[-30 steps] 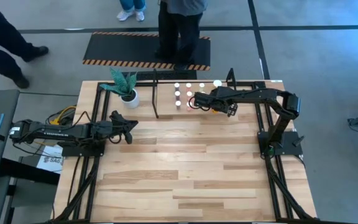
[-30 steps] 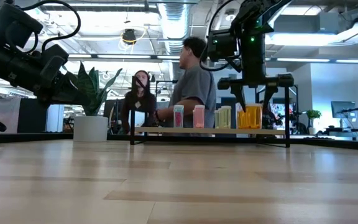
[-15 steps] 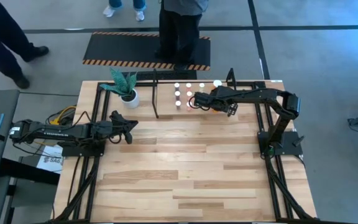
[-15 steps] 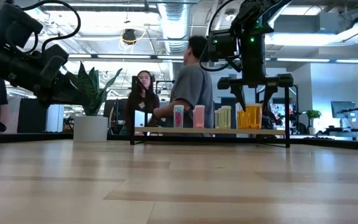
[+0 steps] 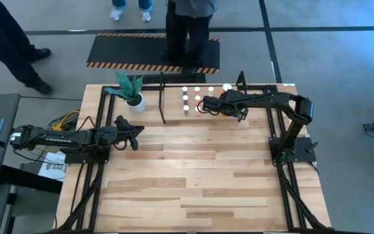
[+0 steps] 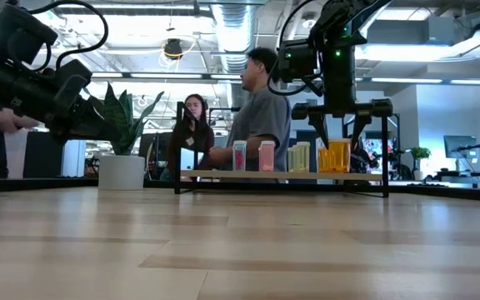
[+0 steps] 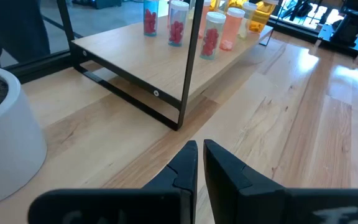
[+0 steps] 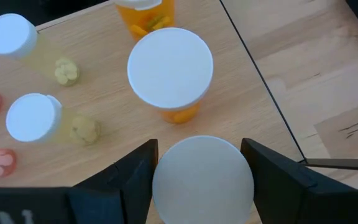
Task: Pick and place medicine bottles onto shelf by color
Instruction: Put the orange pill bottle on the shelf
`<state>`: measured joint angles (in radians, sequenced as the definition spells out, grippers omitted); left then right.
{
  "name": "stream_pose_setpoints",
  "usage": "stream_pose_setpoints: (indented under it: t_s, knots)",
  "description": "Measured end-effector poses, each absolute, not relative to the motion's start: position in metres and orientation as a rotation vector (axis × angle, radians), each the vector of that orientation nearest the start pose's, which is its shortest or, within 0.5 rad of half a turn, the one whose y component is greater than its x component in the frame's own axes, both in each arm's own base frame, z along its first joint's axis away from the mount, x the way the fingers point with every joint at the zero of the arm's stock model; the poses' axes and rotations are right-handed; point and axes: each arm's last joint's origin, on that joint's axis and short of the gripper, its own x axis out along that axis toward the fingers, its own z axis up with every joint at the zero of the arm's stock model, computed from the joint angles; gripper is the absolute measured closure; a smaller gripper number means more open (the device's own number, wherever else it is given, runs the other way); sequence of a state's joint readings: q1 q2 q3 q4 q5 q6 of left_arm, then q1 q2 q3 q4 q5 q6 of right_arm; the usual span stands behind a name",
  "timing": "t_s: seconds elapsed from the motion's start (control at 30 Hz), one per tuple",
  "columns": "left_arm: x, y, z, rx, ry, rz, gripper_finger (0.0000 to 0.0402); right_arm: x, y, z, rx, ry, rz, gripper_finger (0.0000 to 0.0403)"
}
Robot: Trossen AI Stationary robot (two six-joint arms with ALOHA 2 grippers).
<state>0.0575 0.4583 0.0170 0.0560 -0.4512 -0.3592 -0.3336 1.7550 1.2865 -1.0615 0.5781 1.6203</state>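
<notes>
An open-plan office or robotics lab: exposed ceiling ducts (image 6: pixel 223 17), strip lights, people (image 6: pixel 261 112) standing behind the wooden table (image 6: pixel 240 242).

I see wide bare table (image 5: pixel 193 175) in front of the shelf (image 7: pixel 135 50); its black post (image 7: pixel 191 62) and front rail bar my left gripper (image 7: pixel 200 163); a plant pot (image 7: pixel 5 134) stands close beside it; bottles (image 8: pixel 166 68) crowd round my right gripper (image 8: pixel 202 174), a capped one between its fingers.
</notes>
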Motion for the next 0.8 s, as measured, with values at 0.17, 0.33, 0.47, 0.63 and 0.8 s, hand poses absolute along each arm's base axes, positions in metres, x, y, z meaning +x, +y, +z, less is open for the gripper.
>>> stream_pose_setpoints:
  t_s: [0.17,0.33,0.47,0.63,0.8]
  knots:
    - [0.1164,0.0193,0.1347,-0.271,0.287,0.564,0.0388,0.2951,-0.1191,0.214,0.987,0.591,-1.726,0.0152]
    - [0.1164,0.0194,0.1347,-0.271,0.287,0.564,0.0388,0.295,-0.1192,0.214,0.988,0.591,-1.726,0.0152]
    - [0.1164,0.0193,0.1346,-0.271,0.287,0.564,0.0388,0.2958,-0.1178,0.2139,0.986,0.592,-1.721,0.0152]
    - [0.1164,0.0193,0.1347,-0.271,0.286,0.564,0.0388,0.2962,-0.1167,0.2139,0.985,0.593,-1.718,0.0152]
    - [0.1164,0.0193,0.1346,-0.271,0.287,0.564,0.0388,0.2957,-0.1168,0.2139,0.987,0.592,-1.724,0.0153]
